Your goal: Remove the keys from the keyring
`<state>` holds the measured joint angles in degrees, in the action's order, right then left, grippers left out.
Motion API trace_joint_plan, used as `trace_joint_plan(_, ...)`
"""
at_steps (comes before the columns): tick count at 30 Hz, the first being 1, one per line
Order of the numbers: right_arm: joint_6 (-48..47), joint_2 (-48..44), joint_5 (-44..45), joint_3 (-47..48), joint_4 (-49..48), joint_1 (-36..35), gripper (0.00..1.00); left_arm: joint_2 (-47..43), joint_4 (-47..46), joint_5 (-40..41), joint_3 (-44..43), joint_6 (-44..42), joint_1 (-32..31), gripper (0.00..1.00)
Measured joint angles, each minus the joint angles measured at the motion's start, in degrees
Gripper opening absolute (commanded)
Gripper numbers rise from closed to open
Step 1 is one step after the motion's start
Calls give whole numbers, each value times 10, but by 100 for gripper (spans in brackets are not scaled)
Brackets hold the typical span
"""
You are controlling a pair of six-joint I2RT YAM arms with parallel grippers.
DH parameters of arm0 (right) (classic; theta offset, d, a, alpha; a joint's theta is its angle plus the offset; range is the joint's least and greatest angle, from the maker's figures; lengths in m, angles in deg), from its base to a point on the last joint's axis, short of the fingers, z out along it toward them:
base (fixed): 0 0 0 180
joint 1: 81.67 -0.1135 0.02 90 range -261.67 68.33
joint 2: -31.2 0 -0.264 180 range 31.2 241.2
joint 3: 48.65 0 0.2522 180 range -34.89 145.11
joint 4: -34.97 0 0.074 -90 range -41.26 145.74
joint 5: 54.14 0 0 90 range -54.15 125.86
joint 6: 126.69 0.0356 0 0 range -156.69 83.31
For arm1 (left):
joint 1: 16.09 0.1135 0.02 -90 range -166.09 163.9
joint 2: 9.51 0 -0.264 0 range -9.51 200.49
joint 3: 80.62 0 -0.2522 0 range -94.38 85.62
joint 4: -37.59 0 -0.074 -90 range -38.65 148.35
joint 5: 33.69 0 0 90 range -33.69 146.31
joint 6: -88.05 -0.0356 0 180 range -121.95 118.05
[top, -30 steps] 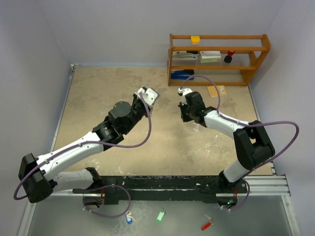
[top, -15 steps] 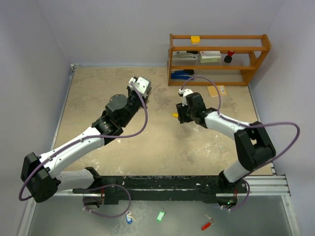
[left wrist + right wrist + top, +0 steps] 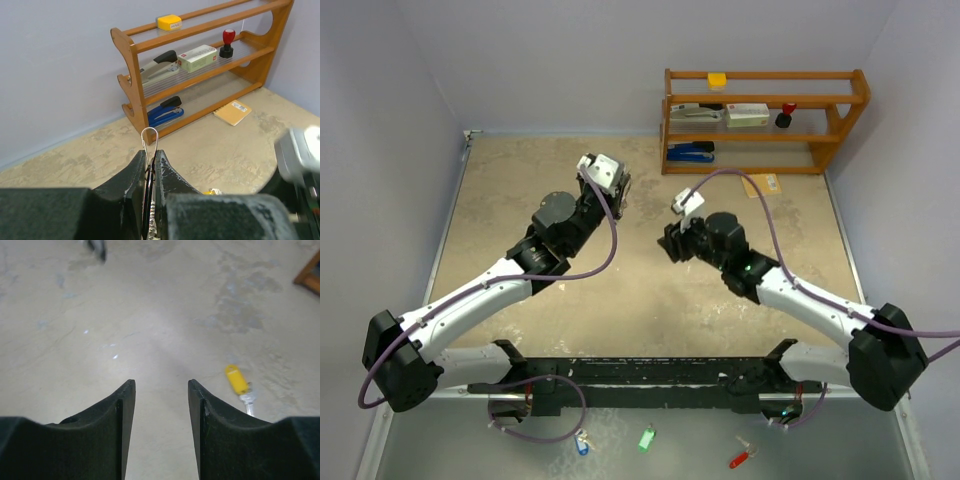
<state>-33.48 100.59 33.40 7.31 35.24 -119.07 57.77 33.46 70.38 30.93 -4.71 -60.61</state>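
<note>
Beige tabletop, keyring [image 3: 149, 129] poking forward from left gripper [image 3: 150, 157], yellow key [image 3: 239, 385] diagonal

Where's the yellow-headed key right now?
In the right wrist view, the yellow-headed key lies on the table, just right of the open right claw and not touching it.

The keyring [image 3: 149, 136] is thin, bright metal wire. The left gripper [image 3: 151, 161] is matt black plastic, scuffed whitish at its edges. The yellow key [image 3: 238, 382] has a smooth plastic head and silver metal blade. The table [image 3: 150, 315] is matt, mottled, stone-like. The shelf [image 3: 131, 57] is varnished wood.
</note>
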Motion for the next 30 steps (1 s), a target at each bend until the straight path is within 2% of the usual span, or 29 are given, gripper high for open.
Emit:
trace_joint_plan(3, 0, -18, -17, -73, -86, -37, 54, 0, -8, -2, -2, 5, 2, 0)
trace_joint_plan(8, 9, -17, -29, -172, -258, -43, 55, 0, -9, -6, -14, 7, 3, 0)
trace_joint_plan(14, -2, 24, -31, -174, -390, -57, 55, 0, -16, -18, -19, 18, 3, 0)
trace_joint_plan(21, -17, 76, -33, -137, -460, -66, 57, -4, -25, -27, -19, 30, 3, 0)
trace_joint_plan(30, -30, 110, -33, -103, -498, -88, 58, -5, -29, -32, -19, 37, 3, 0)
